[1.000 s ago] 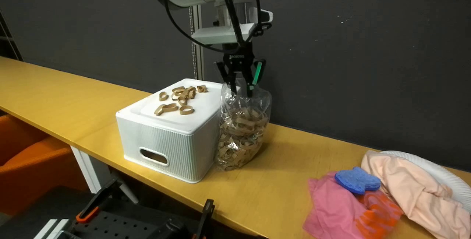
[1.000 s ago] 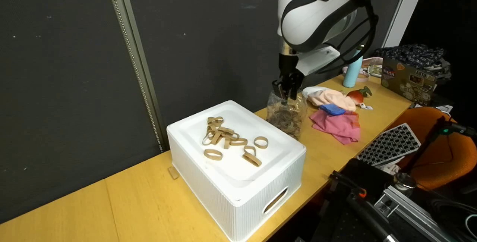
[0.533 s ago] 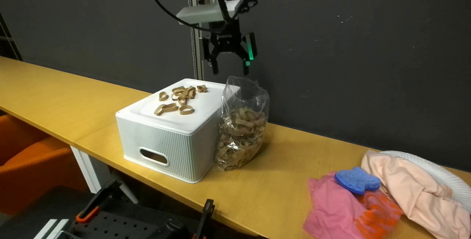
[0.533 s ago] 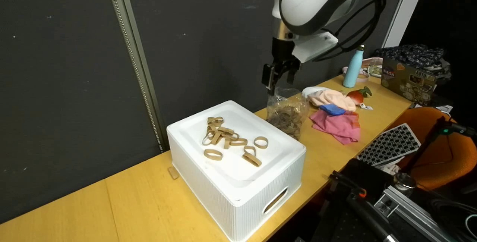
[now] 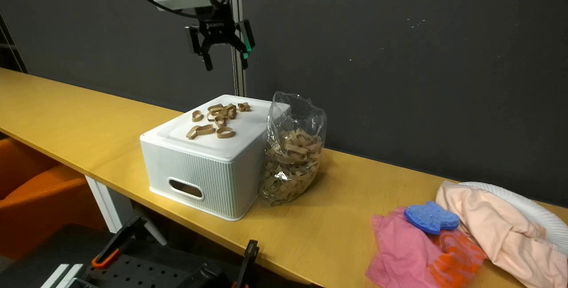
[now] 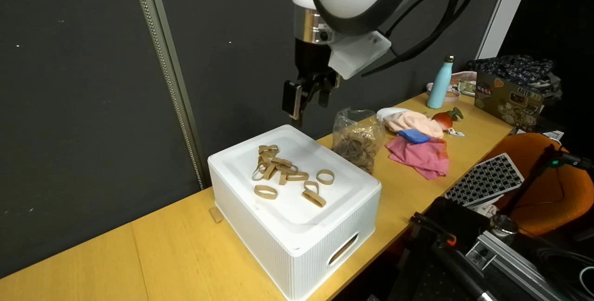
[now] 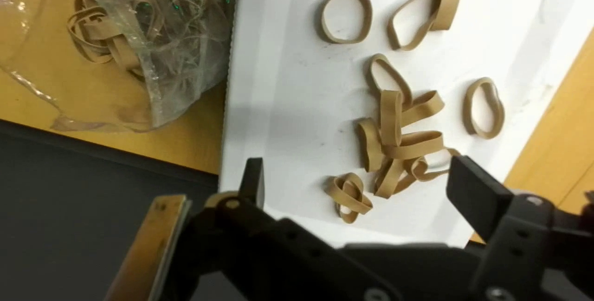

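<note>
My gripper [image 5: 227,64] hangs fingers-down in the air above the white box [image 5: 217,181], touching nothing. Its jaws stand wide apart with only air between them. Loose tan rubber bands [image 7: 392,115] lie on the box's flat top, several in a tangled heap and others scattered singly; in the wrist view part of the heap shows between and beyond the fingertips [image 7: 473,189]. Against the box's side stands a clear plastic bag [image 5: 293,159], its mouth upward, filled about halfway with more such bands. The bag's lower part is hidden behind the box in an exterior view [image 6: 357,148].
A blue sponge [image 5: 430,218] rests on a pink cloth [image 5: 399,248], beside a peach cloth [image 5: 492,230] and a white plate [image 5: 532,208]. Further along stand a light-blue bottle [image 6: 441,85] and a stickered box [image 6: 506,99]. A dark wall [image 5: 399,101] runs behind the table.
One second ago the gripper was down in the bag's mouth, less widely open. It has risen out, opened fully and moved sideways over the box. The bag and the bands on the box stay put.
</note>
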`<state>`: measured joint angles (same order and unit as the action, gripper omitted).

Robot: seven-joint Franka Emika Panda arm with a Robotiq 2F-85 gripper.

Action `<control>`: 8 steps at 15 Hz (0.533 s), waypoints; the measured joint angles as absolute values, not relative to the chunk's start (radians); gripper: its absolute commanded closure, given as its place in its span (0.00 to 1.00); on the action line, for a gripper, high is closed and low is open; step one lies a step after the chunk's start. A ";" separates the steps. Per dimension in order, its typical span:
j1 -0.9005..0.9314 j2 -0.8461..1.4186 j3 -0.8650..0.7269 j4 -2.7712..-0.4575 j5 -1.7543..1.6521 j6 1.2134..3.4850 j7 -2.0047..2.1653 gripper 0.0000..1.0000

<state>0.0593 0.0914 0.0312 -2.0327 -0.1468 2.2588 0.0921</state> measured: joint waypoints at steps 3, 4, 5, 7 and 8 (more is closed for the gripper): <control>0.055 0.181 0.029 -1.993 -0.146 2.261 0.080 0.00; 0.051 0.220 0.028 -1.970 -0.146 2.262 0.070 0.00; 0.049 0.263 0.027 -1.943 -0.146 2.262 0.061 0.00; 0.051 0.348 0.029 -1.877 -0.146 2.262 0.044 0.00; 0.055 0.388 0.033 -1.840 -0.146 2.261 0.038 0.00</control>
